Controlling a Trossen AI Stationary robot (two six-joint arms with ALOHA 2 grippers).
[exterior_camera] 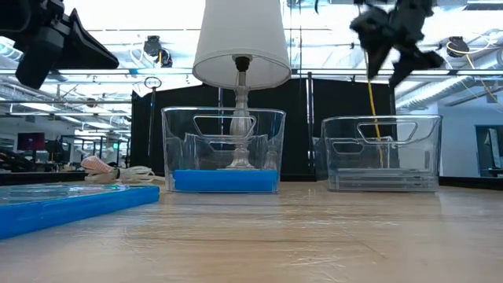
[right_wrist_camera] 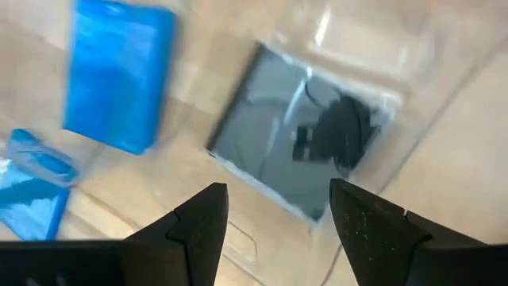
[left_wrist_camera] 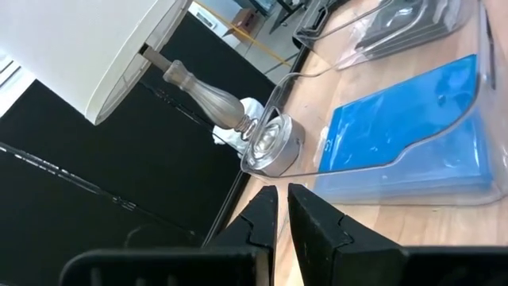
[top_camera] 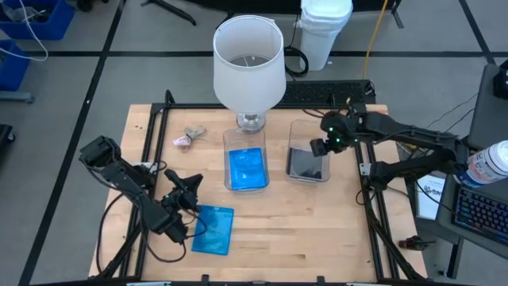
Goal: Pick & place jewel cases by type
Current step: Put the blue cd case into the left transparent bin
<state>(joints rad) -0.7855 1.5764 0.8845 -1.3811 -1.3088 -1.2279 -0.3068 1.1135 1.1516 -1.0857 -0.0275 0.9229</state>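
Note:
One bright blue jewel case (top_camera: 213, 229) lies flat on the table near its near edge, also low in the low view (exterior_camera: 71, 206). My left gripper (top_camera: 190, 187) hovers just on the far-left side of it, its fingers (left_wrist_camera: 266, 218) nearly together, holding nothing. More blue cases (top_camera: 247, 168) lie flat in the clear middle tub (top_camera: 246, 187). Smoky grey cases (right_wrist_camera: 278, 143) lie flat in the clear right tub (top_camera: 308, 176). My right gripper (top_camera: 321, 145) hangs open above that tub (exterior_camera: 381, 153), empty, its fingers (right_wrist_camera: 198, 230) wide apart.
A lamp with a white shade (top_camera: 248, 59) stands just behind the middle tub. A small pinkish-grey lump (top_camera: 184, 139) lies far-left of it. Black frame rails (top_camera: 151, 151) run along the table's sides. Bare wood (top_camera: 309, 230) lies near the table's near edge.

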